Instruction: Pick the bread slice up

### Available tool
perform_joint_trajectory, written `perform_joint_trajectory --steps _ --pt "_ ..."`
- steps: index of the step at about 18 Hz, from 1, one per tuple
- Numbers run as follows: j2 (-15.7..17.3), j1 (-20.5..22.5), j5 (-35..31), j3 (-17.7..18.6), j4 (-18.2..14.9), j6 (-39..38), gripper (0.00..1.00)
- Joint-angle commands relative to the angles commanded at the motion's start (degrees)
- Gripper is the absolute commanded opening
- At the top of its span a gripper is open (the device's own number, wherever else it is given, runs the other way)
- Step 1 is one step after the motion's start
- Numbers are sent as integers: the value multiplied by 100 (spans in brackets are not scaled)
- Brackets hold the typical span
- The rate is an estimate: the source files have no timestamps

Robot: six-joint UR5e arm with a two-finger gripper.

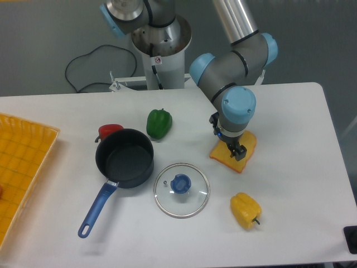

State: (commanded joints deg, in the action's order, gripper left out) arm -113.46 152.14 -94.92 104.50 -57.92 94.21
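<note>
The bread slice (249,143) is flat and yellow-orange with a darker crust edge. It lies on the white table right of centre. My gripper (236,152) points straight down over the middle of the slice, and its black fingers reach down to it. The wrist hides most of the fingers and the slice's centre. The jaws are open, not closed on the slice.
A yellow bell pepper (245,210) lies in front of the slice. A glass lid with a blue knob (181,188), a black pot with a blue handle (124,158), a green pepper (159,123) and a red pepper (109,130) lie to the left. A yellow basket (22,162) sits at the far left edge.
</note>
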Motion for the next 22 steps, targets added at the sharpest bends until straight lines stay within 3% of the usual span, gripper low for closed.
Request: perform_joint_trajectory --steps 9,13,22 --pt "-211 158 -9 -184 123 246 100" --pt "-273 176 -9 -202 518 544 100" --pt "-229 141 0 -97 562 712 100"
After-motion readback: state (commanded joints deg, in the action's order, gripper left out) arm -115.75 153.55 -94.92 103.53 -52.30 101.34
